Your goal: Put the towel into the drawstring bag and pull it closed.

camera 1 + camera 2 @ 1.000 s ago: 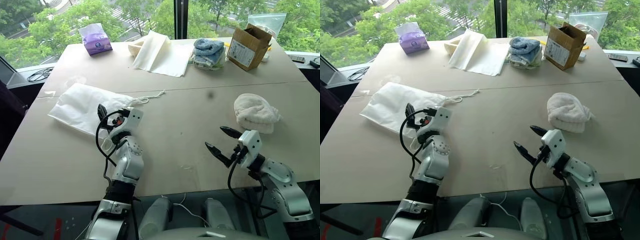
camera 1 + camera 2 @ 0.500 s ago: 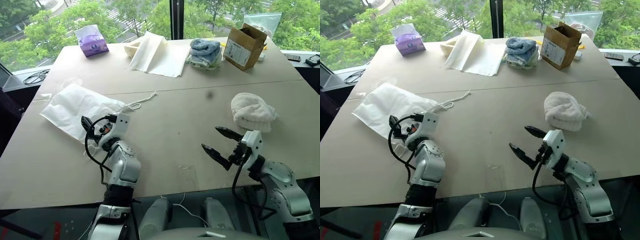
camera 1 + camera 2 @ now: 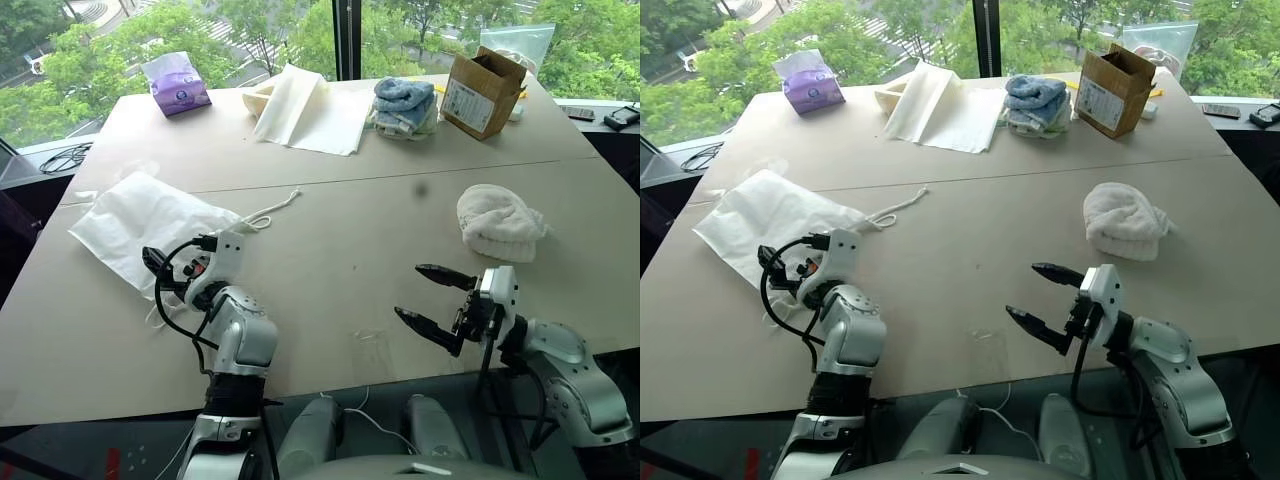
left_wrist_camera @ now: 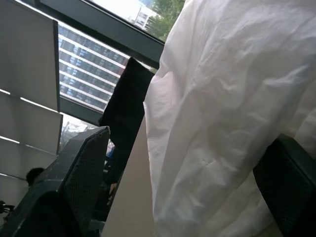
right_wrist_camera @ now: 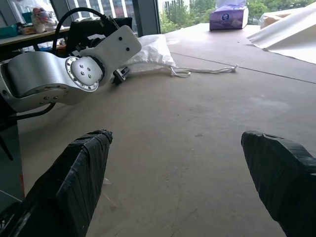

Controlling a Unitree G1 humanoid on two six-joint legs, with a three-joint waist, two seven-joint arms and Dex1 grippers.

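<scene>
Centrally, the towel (image 3: 500, 222) sat on the right half of the bench (image 3: 340, 250), a white, fluffy terry bundle, rounded and lumpy, lying free with bare surface all round it. It looked light and soft, likely to squash and sag under a pinch rather than slip; a hold across its bunched upper folds would probably lift the whole lump, whereas a loose edge might let it unroll.

The drawstring bag (image 3: 150, 225) lay flat on the left half of the bench, well apart from the towel, a thin crumpled white pouch. Its white cord (image 3: 272, 210) trailed from the mouth towards the bench's middle. The fabric looked limp and nearly weightless, so it would probably fold and slide when pushed; the gathered mouth beside the cord seemed the best place to take hold, and the cord itself for pulling it shut.

The left gripper (image 4: 187, 197) hovered at the bag's near edge, jaws spread wide with the white fabric lying between them, not pinched. The right gripper (image 3: 433, 300) hung over bare bench in front of the towel, clear of it, jaws wide and empty.

Along the far side stood a purple tissue pack (image 3: 176, 82), a cream cloth sheet (image 3: 315, 110), folded blue-and-white towels (image 3: 405, 105) and a cardboard box (image 3: 482, 92).
</scene>
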